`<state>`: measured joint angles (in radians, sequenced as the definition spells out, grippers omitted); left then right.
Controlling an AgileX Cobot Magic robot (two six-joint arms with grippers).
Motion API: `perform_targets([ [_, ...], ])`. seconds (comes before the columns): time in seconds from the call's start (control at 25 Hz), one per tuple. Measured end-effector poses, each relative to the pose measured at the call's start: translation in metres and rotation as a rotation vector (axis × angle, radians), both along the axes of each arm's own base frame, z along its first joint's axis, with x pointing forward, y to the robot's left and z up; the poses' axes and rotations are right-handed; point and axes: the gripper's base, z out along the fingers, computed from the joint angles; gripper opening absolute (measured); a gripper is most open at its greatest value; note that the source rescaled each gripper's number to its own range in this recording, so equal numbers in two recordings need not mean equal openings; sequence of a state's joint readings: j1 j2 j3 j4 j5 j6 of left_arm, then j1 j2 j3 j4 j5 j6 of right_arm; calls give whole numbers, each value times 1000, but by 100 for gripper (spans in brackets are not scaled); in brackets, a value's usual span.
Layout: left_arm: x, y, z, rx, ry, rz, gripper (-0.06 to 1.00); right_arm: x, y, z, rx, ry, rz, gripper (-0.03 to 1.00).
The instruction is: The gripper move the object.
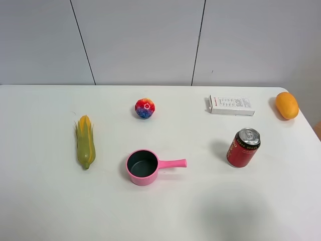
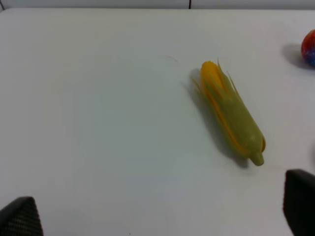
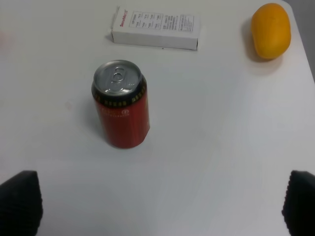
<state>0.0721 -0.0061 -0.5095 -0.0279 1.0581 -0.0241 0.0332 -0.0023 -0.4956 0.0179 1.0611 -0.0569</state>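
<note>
Mango [image 1: 287, 105] lies on white surface [image 1: 45, 201] at its far right edge, beyond and right of the upright red can [image 1: 243, 147]; white box [image 1: 231, 105] sits between. Right pincer [image 3: 162, 209] released, fingers spread, empty, near the can. Left pincer [image 2: 160, 216] released near corn cob [image 2: 232, 113].

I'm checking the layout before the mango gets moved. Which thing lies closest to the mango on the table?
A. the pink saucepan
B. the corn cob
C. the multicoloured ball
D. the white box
D: in the high view the mango lies near the table's far right edge, and the white box sits just beside it, nearer than the soda can or anything further left.
</note>
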Motion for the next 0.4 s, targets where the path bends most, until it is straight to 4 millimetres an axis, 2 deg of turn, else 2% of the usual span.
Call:
perform_targets([
  [0.4, 0, 0, 0, 0, 0, 0, 100, 0, 0, 0, 0, 0, 0, 100],
])
